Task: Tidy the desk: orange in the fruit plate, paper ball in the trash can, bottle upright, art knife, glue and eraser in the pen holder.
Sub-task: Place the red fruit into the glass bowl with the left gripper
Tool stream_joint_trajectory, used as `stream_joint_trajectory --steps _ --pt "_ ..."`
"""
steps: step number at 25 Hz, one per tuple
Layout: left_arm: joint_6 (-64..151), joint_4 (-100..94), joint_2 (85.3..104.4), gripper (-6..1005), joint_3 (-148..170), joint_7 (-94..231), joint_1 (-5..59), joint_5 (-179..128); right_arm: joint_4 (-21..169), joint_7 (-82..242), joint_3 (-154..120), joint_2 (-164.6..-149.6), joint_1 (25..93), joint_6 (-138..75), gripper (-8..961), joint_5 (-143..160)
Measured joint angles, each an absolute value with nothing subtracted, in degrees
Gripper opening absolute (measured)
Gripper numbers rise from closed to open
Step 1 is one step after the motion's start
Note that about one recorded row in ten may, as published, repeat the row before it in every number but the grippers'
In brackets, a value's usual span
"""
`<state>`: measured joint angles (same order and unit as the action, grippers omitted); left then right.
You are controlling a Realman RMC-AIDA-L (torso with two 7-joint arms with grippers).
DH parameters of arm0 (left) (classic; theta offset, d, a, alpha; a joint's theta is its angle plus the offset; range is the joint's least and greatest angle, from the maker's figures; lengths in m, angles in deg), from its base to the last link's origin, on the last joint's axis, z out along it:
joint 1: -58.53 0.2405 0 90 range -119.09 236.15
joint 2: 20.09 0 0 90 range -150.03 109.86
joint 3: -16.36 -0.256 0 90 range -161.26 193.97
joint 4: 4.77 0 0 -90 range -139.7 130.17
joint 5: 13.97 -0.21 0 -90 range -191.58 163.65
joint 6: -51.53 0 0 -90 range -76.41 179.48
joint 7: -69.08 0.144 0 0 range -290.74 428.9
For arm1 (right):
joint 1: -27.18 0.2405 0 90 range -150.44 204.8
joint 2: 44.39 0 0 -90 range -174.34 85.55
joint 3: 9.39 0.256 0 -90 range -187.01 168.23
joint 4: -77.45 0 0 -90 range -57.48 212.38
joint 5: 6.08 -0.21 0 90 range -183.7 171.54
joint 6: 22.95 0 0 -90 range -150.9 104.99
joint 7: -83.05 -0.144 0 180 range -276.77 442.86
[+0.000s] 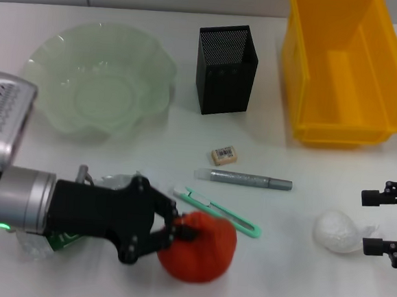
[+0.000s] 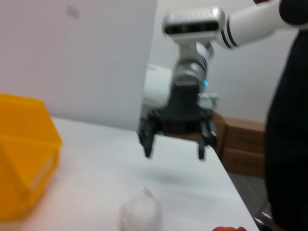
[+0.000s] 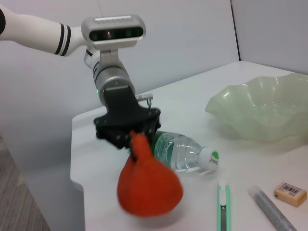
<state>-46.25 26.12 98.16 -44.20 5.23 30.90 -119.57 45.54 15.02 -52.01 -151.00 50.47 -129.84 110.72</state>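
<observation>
While the left gripper [image 1: 175,231] has its fingers [image 3: 136,136] pinched on the top of the orange [image 1: 199,248], the fruit is pulled into a teardrop in the right wrist view; I can't tell whether its underside is clear of the desk [image 1: 152,131]. So step one looks grabbed, not delivered: the fruit plate [image 1: 151,55] sits well beyond the fingers, up and toward the robot's left, with nothing in it. Just behind the fingers, under the wrist, the bottle [image 3: 185,151] lies on its side, cap toward the art knife [image 1: 218,210], so uprighting isn't done. The art knife lies just beside the orange, on its far side, with a clear gap between them. A bit further out is the glue [image 1: 243,179], then the eraser [image 1: 223,155], both flat on the desk. Pen holder [image 1: 225,69] stands past them and none of the three is in it. Right gripper [image 1: 387,224] hovers on the far right, jaws spread wide, holding nothing; the paper ball [image 1: 340,232] sits just beside its fingertips toward centre, not gripped. Yellow trash can [image 1: 343,63] is well beyond that gripper and looks empty. My read: zero of six items finished, orange in progress, paper ball likely next for the right arm.
</observation>
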Motion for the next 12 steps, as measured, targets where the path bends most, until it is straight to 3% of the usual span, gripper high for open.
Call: stream_joint_trajectory --steps 12 --pt "-46.4 25.0 98.48 62 -37.5 6.0 32.0 -113.9 45.5 15.1 -50.0 -151.43 50.0 -129.3 825 110.7"
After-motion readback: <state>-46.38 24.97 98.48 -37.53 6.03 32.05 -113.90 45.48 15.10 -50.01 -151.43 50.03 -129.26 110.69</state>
